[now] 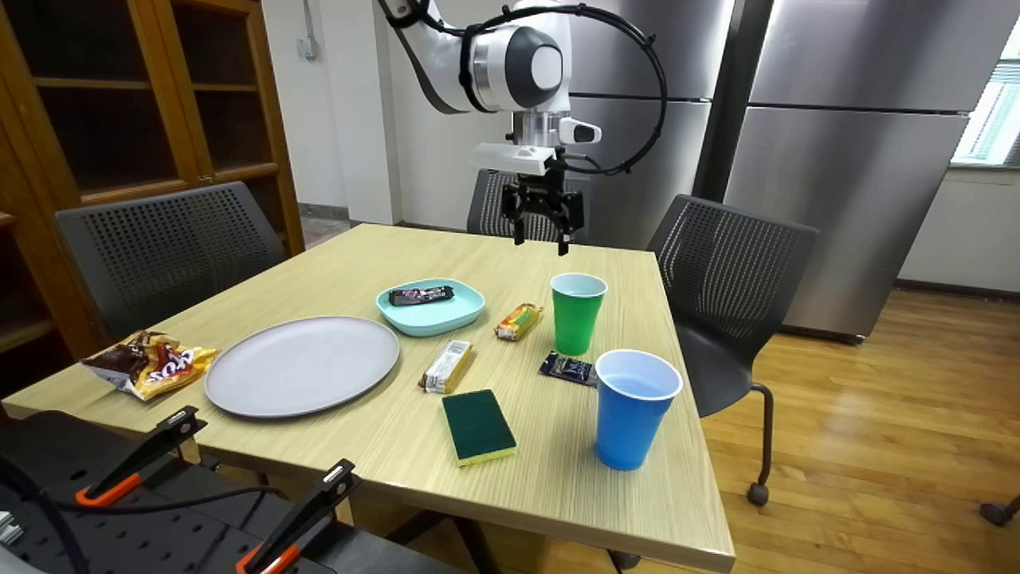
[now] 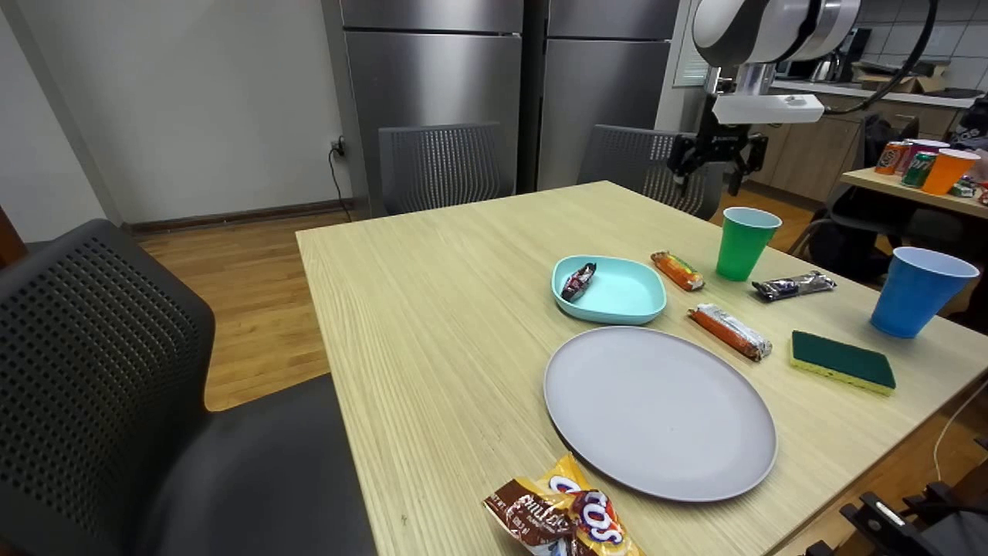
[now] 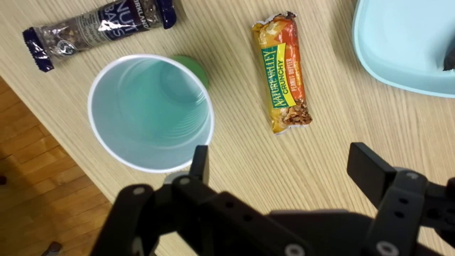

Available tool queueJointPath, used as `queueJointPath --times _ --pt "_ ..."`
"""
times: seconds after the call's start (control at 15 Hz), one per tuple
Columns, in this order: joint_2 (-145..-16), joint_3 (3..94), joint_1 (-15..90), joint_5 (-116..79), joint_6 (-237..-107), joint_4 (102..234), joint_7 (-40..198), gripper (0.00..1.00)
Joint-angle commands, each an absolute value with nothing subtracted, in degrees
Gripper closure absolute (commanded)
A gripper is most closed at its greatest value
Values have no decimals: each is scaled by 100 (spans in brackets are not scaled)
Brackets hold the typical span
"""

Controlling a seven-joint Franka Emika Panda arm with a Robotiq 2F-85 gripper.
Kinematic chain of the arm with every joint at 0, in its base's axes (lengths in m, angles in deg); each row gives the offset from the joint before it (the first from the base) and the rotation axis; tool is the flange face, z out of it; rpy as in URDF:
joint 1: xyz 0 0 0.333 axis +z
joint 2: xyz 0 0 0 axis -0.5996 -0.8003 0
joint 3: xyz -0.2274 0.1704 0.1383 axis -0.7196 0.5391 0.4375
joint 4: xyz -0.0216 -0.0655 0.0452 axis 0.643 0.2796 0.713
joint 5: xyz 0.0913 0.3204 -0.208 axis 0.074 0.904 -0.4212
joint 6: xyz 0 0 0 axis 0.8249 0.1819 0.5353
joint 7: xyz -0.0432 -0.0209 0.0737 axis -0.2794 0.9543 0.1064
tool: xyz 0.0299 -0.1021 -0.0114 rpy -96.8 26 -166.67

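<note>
- Only the wrist view looks straight down into the tapered green plastic cup [image 3: 150,113] and shows legible print on the slim orange-and-yellow wrapped bar [image 3: 284,74].
- A blue plastic cup [image 1: 633,418], round grey plate [image 1: 303,367], green-and-yellow sponge [image 1: 478,424] and crinkled brown-and-yellow snack bag [image 2: 559,513] show in both exterior views, outside the wrist view.
- An orange plastic cup [image 2: 948,171] in the background appears in an exterior view alone.
- On the pale wooden worktop [image 1: 335,279]: two cups, one plate, one sponge, one bag, one rounded turquoise dish [image 1: 434,321], four wrapped bars, including a dark-wrapped bar [image 1: 421,296] in the dish, a white-and-orange bar [image 2: 729,332] and a navy-ended bar [image 3: 99,28].
- The pincer [image 1: 541,241] hangs near the green cup but apart from it, jaws spread wide.
- That cup stands upright, mouth up, long axis vertical.
- The orange-and-yellow bar lies flat between cup and dish, running nearly top to bottom in the wrist view.
</note>
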State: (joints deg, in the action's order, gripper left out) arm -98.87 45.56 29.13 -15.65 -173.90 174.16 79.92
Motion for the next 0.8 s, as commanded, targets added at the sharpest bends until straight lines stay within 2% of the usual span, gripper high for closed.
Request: queueJointPath --times 0.0,0.73 --pt "-10009 4550 2871 -1526 -17532 17395 7979 0" --pt "-10478 4530 2862 -1512 -17598 17173 7953 0"
